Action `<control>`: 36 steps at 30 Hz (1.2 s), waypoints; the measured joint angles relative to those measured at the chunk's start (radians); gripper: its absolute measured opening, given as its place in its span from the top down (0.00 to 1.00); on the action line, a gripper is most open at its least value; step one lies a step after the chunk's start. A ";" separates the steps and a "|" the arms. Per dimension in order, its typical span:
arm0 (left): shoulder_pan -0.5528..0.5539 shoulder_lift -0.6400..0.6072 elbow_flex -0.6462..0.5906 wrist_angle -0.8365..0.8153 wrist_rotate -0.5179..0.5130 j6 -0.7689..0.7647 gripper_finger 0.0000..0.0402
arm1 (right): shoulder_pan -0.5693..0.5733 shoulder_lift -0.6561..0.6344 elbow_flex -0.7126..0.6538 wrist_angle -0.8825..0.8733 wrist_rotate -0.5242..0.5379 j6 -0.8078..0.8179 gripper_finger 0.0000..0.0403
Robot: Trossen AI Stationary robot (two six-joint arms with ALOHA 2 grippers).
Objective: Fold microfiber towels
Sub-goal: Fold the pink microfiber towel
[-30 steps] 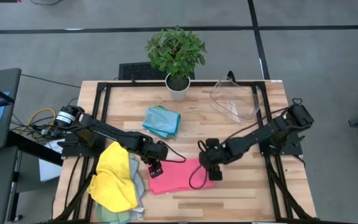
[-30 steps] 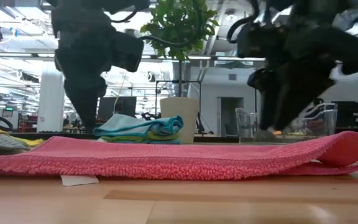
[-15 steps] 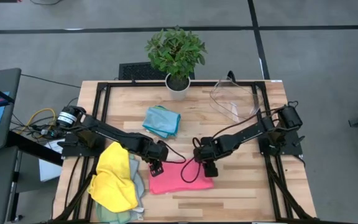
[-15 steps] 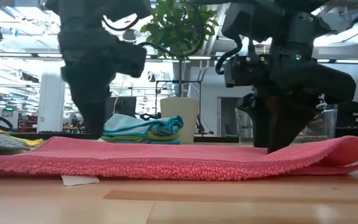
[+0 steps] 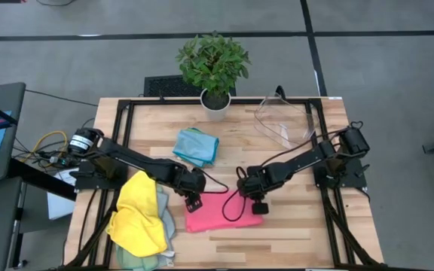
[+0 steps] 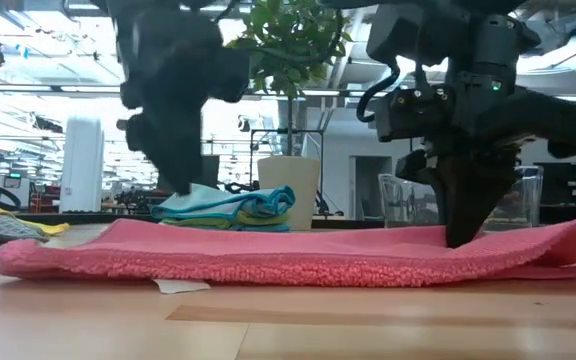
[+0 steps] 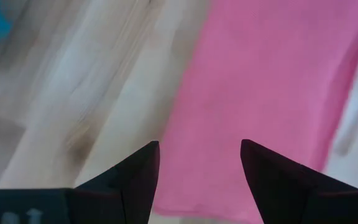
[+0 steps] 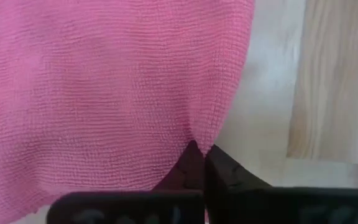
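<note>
High view: you are looking at the pink towel (image 5: 222,211) lying flat on the bench (image 5: 274,156), near the front and about midway across, between the two arms. Your right pincer (image 5: 261,207) is sitting down on the towel's right edge, and in the right wrist view its fingers (image 8: 194,163) are closing tight together on that edge (image 8: 211,134), pinching a small bit of the pink cloth. In the low view the same pincer (image 6: 465,232) is pressing into the towel (image 6: 298,258) toward its right end.

Your left pincer (image 5: 193,203) is hanging at the towel's left back corner. The left wrist view is showing its fingers (image 7: 138,177) standing wide apart above the pink cloth (image 7: 266,93) and bare wood, gripping nothing.

A folded stack of teal and blue towels (image 5: 196,146) is lying farther back, in front of the potted plant (image 5: 214,69). A yellow towel (image 5: 139,214) is heaping over paler ones at the bench's front left. A clear bin (image 5: 285,120) is sitting at the back right.
</note>
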 joint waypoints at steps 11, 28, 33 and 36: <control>-0.138 0.029 0.026 0.263 -0.141 -0.117 0.46 | 0.018 -0.068 0.066 -0.142 -0.044 0.032 0.95; -0.147 0.216 0.025 0.318 -0.118 -0.207 0.63 | 0.022 -0.063 0.106 0.049 -0.120 0.132 0.95; -0.147 0.228 0.026 0.352 -0.105 -0.210 0.68 | 0.022 -0.063 0.107 0.127 -0.124 0.154 0.94; -0.147 0.230 0.025 0.383 -0.112 -0.210 0.69 | 0.015 -0.063 0.107 0.190 -0.129 0.162 0.95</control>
